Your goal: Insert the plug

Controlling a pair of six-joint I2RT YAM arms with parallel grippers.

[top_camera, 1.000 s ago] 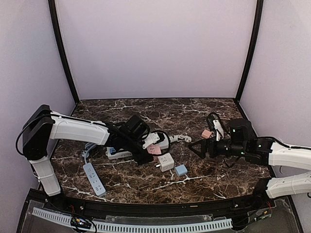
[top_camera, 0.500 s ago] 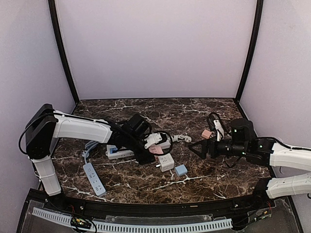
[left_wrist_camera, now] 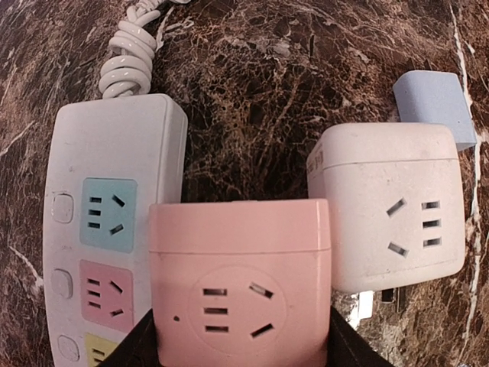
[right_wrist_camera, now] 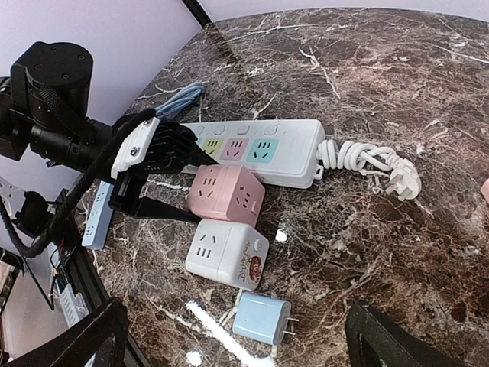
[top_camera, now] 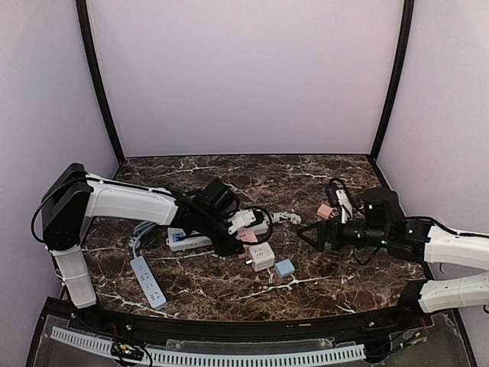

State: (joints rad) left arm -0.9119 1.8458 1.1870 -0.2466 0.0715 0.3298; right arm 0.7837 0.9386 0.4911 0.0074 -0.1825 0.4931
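Note:
A pink cube adapter is held between my left gripper's black fingers; in the left wrist view the adapter fills the lower middle, socket face toward the camera. It sits right beside the white power strip with blue, pink and yellow sockets, also visible in the right wrist view. My right gripper is open and empty, hovering to the right of the adapters and facing them. In the right wrist view the pink cube touches the strip's front edge.
A white cube adapter lies right beside the pink one, with a small blue charger to its right. The strip's coiled cord lies to the right. One more strip lies at left. A small pink plug sits near the right arm.
My left gripper has shifted slightly and closed on the pink cube. My right gripper has stayed practically still.

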